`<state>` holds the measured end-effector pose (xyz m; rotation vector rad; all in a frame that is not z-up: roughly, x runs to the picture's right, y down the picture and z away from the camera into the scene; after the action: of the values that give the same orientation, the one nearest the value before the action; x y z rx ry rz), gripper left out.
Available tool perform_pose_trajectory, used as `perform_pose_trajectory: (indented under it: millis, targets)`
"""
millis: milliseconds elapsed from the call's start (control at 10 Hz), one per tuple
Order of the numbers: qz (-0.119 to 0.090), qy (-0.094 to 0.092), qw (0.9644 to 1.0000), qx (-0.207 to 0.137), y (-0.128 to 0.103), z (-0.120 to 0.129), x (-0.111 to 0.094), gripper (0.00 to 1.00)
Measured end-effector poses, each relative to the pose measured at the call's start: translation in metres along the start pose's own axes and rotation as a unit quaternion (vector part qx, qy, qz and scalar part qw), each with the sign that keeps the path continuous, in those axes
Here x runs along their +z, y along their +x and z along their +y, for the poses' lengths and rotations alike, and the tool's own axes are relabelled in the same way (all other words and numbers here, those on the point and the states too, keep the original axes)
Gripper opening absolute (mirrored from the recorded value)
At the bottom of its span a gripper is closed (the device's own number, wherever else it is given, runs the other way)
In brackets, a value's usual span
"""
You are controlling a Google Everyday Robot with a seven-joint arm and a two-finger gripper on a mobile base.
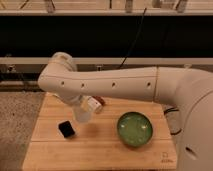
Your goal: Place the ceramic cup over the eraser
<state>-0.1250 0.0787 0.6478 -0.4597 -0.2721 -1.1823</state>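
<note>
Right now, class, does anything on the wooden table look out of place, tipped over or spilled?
Nothing stands out. The eraser lies flat, the green bowl sits upright, nothing spilled. The gripper hangs just right of the eraser, with the ceramic cup.

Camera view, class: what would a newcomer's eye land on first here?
A big white robot arm sweeps across the picture above a wooden table. Its gripper hangs at centre-left with the ceramic cup, right of the black eraser. A green bowl sits on the right.
</note>
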Motion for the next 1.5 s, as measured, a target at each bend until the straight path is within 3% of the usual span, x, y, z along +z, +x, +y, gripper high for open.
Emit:
perform_pose_trajectory:
  millis: [400,700,1100,1500]
  targets:
    - [-0.020,0.020,0.9987,-0.043,-0.028,-0.029,-0.017,0.02]
    - [-0.047,0.030,0.9945,-0.089,-0.061,-0.059,-0.018,0.02]
    - [-0.067,0.024,0.9899,-0.123,-0.085,-0.070,-0.003,0.02]
    - [-0.064,0.023,0.9898,-0.126,-0.094,-0.068,0.027,0.02]
